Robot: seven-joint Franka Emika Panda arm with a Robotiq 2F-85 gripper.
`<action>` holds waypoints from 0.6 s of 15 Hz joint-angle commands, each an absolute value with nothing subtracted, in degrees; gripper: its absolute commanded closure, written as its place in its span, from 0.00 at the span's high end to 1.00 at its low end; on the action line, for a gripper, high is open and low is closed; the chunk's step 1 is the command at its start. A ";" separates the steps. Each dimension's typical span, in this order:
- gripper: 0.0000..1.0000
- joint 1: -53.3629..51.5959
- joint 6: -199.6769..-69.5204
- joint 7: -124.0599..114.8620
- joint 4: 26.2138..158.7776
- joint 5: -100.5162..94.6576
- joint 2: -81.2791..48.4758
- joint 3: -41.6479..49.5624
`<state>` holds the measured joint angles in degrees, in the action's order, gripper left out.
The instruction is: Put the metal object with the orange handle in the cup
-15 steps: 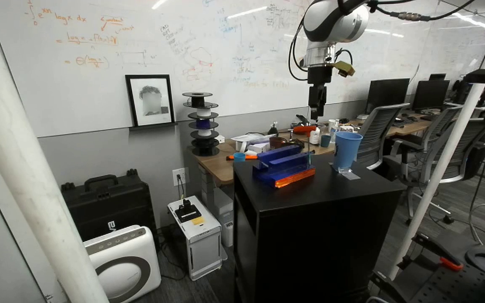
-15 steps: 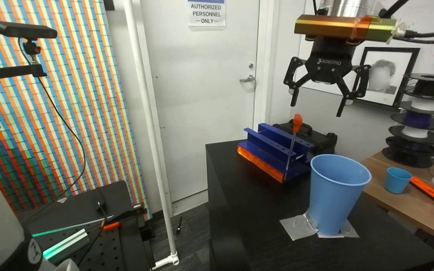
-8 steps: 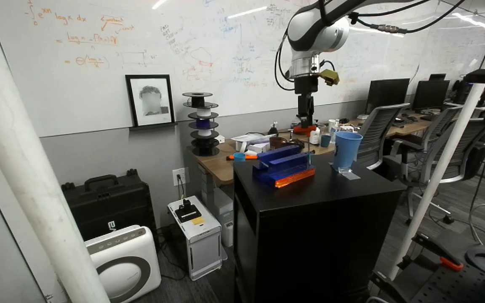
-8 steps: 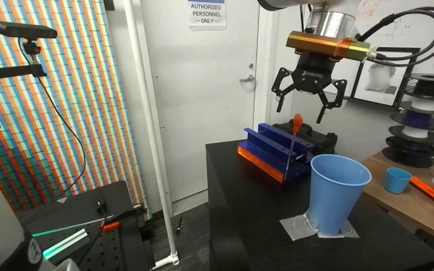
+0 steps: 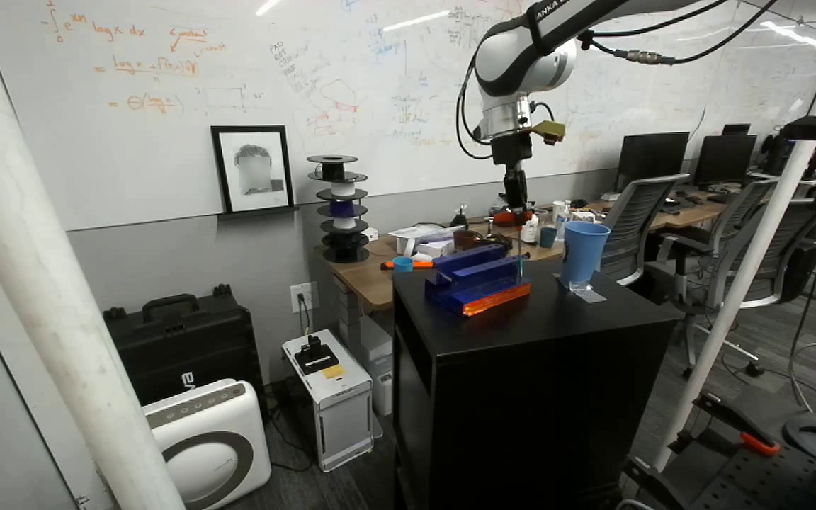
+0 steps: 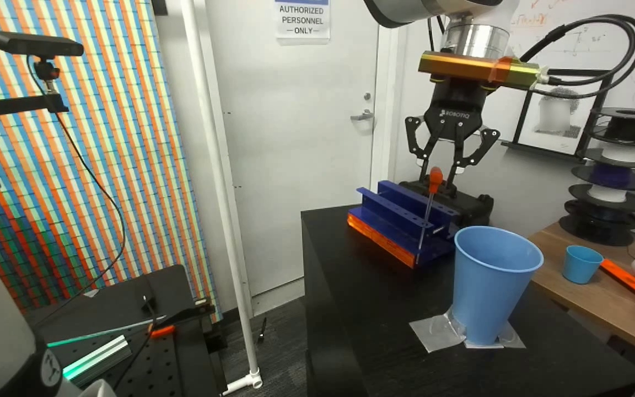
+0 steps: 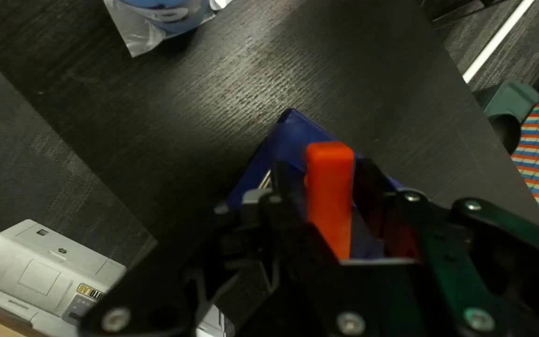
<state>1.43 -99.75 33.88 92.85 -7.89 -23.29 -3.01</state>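
The metal object with the orange handle (image 6: 435,181) stands nearly upright at the near end of a dark blue stand (image 6: 375,212), its thin shaft (image 6: 425,223) running down beside it. My gripper (image 7: 322,167) is over it, jaws partly drawn together, with the orange handle between the fingers. In the wrist view a gap shows left of the handle; the right finger (image 7: 370,180) is against it or very near, I cannot tell which. The tall light blue cup (image 6: 491,292) stands upright, taped to the black cabinet top, apart from the stand; only its base shows in the wrist view.
The stand's orange front strip (image 5: 496,299) faces the cabinet's (image 5: 479,333) edge. Behind is a wooden desk (image 5: 372,273) with clutter, including a small blue cup (image 6: 582,263) and a stack of spools (image 6: 615,176). White upright poles (image 5: 40,234) frame the scene.
My gripper has come down and across to the tool, and its fingers have drawn from wide apart to close around the handle. Tool, stand and cup stay where they were.
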 commanded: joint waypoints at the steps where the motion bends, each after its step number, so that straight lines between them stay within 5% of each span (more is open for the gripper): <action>1: 0.11 1.17 -98.18 33.84 91.10 -11.29 -22.84 -2.66; 3: 0.06 1.43 -98.41 33.92 90.96 -11.85 -22.71 -2.61; 9: 0.10 1.41 -97.88 33.03 90.18 -10.92 -21.39 -2.91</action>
<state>1.60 -99.50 33.79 91.56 -10.81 -23.04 -2.72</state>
